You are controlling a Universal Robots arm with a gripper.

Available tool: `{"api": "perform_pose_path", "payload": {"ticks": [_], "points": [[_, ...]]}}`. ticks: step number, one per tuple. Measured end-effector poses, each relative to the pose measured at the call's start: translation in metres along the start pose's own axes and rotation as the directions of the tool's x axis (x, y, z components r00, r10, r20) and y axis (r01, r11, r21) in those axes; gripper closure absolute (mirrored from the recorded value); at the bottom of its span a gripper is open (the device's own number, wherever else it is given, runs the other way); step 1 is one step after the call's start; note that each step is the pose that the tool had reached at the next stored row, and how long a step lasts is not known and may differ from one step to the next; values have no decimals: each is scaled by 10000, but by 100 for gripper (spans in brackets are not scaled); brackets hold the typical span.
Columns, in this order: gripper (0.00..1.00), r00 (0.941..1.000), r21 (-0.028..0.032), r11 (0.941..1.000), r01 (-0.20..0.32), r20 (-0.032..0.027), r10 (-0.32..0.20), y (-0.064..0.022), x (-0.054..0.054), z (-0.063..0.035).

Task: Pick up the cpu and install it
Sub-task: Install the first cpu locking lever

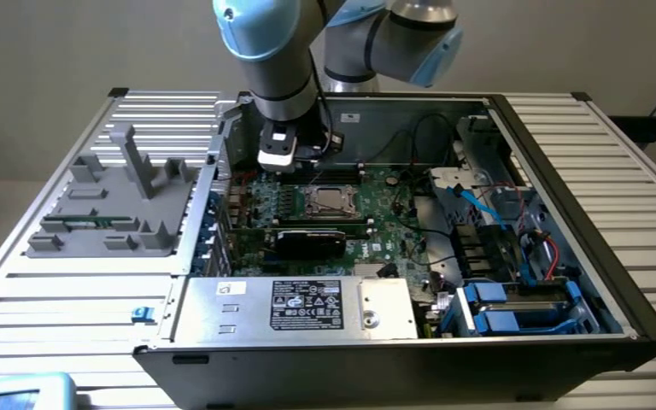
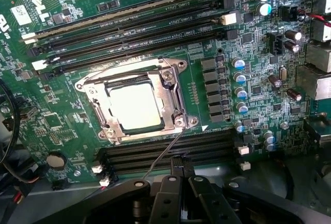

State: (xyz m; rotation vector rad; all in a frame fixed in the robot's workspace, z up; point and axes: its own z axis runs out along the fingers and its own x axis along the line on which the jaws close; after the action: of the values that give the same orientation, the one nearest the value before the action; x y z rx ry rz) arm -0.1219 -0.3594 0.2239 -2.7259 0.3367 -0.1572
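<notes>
Wrist view: hand closed tight, empty, over memory slots beside the cpu seated in its socket.

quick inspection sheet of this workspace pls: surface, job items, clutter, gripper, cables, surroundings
surface: slatted metal table carrying an open computer case.
job's things: cpu lies flat in the motherboard socket, metal frame around it.
clutter: grey plastic fixture on the table, at the exterior view's left.
grippers: gripper above the board beside the socket, fingers shut, holding nothing.
cables: blue cables and red wire inside the case, at the exterior view's right.
surroundings: plain wall.
</notes>
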Motion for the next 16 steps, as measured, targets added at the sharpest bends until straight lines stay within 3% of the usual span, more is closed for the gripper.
{"api": "perform_pose_path", "payload": {"ticks": [7, 13, 16], "points": [[89, 9999, 17, 10000, -66, -99, 67, 20, -30, 46], [89, 9996, 132, 9998, -162, -211, 165, 29, -48, 57], [89, 9995, 160, 9997, -202, -250, 206, 36, -56, 67]]}}
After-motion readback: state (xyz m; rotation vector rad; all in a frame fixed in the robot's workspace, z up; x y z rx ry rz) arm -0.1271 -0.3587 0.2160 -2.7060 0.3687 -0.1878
